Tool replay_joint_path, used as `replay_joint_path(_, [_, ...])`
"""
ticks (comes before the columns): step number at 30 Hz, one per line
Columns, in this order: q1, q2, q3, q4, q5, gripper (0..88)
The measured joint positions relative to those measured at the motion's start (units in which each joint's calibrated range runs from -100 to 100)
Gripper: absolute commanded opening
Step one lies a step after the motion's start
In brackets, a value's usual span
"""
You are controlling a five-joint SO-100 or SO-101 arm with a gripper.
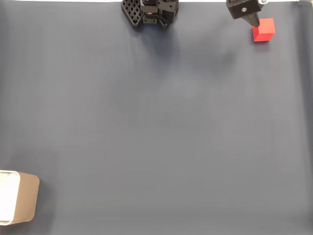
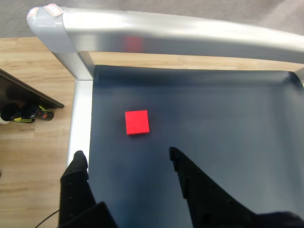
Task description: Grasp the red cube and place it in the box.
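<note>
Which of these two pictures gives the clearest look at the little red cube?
The wrist view: the red cube lies whole and unobstructed on the dark mat, ahead of the open fingers. In the fixed view the cube is small, near the top edge, with a dark arm part touching its corner.

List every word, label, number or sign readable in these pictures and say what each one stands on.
None can be read.
Sticker on the metal frame corner in the wrist view: red-edged, too small and blurred to read.
The red cube, the box, the dark mat and the gripper: no lettering shows on them.
</note>
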Motion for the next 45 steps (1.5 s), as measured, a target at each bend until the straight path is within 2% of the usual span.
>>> replay_joint_path(20, [1.5, 11.5, 3.3, -15.0, 1.5, 43.1])
replay_joint_path(45, [-2.4, 25.5, 3.3, -29.4, -1.2, 43.8])
